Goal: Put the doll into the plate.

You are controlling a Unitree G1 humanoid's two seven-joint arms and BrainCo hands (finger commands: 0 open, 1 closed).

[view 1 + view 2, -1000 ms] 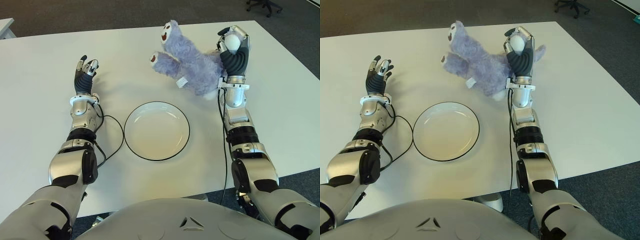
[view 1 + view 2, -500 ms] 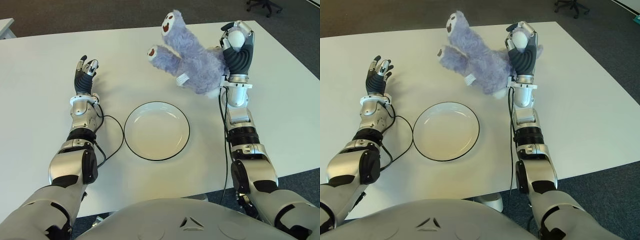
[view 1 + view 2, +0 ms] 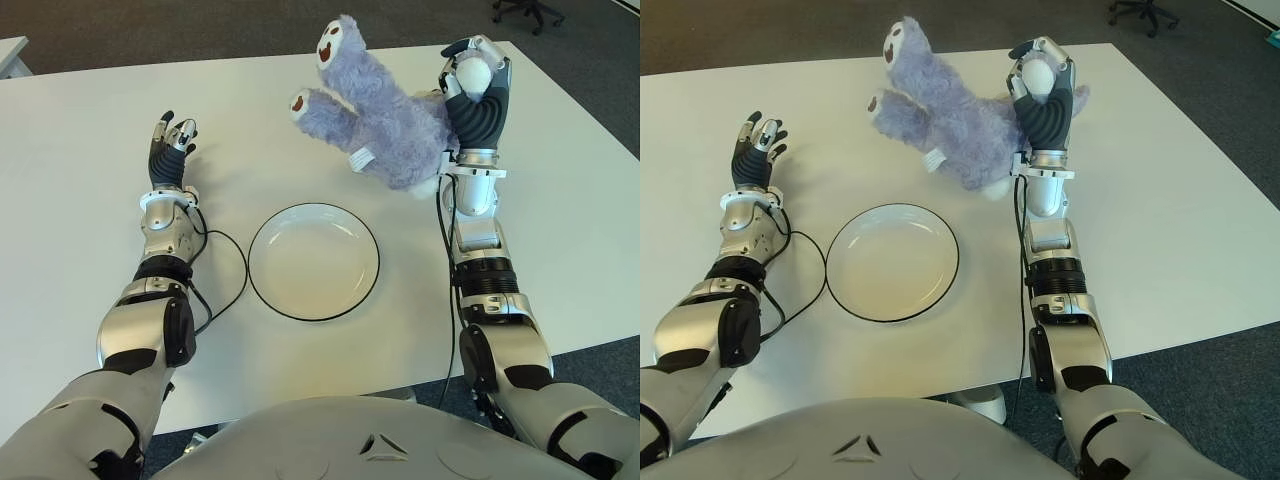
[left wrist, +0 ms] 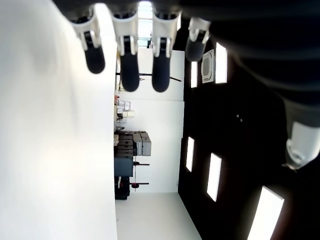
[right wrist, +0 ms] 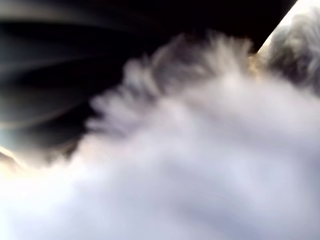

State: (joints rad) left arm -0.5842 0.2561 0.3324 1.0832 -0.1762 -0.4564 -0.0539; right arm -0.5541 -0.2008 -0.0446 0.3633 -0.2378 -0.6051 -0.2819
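- Two eye views, same scene: white tabletop with a white plate, black rim, at centre front, nothing in it.
- Purple plush doll is beyond the plate and to its right, well apart from it, tilted, with the foot end raised toward the far edge and two limbs sticking out to the left.
- Right hand is at the doll's right side, fingers curled around the doll's body; doll looks partly lifted, but contact with the tabletop underneath can't be confirmed.
- Left hand shows left of the plate, well apart from it, fingers extended and loosely spread, holding nothing.
- Black cable loops on the tabletop between the left forearm and the plate rim.
- Left wrist view: four dark fingertips straight and relaxed, nothing between them; white tabletop on one side, ceiling lights of the room beyond.
- Right wrist view: filled with the doll's pale purple fur pressed close to the camera; fingers not distinguishable here.
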